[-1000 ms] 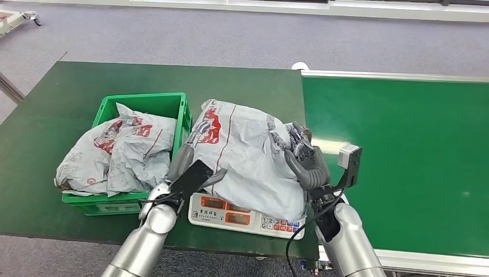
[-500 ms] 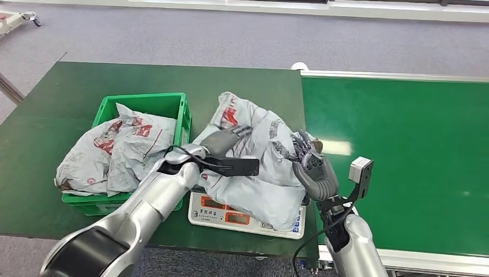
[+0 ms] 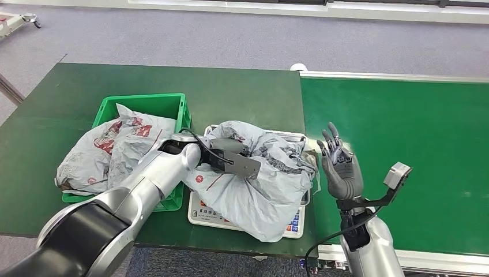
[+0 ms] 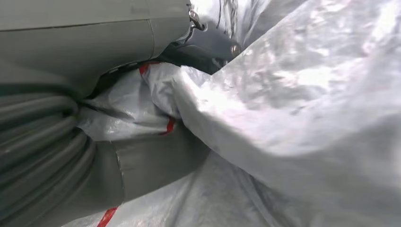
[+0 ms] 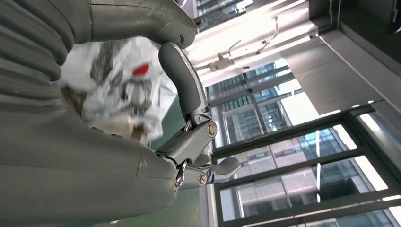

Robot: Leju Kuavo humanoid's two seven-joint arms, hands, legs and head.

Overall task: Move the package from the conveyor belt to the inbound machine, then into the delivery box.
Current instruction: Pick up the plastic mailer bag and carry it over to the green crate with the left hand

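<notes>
Left hand [image 3: 230,154] grips grey package [image 3: 259,184] on the scale [image 3: 294,222] — right hand [image 3: 341,170] spread wide, holding nothing | green crate [image 3: 144,104] beside

No text can be read: the red printing on the grey package [image 3: 259,184] and the markings on the scale [image 3: 291,226] are too small.
</notes>
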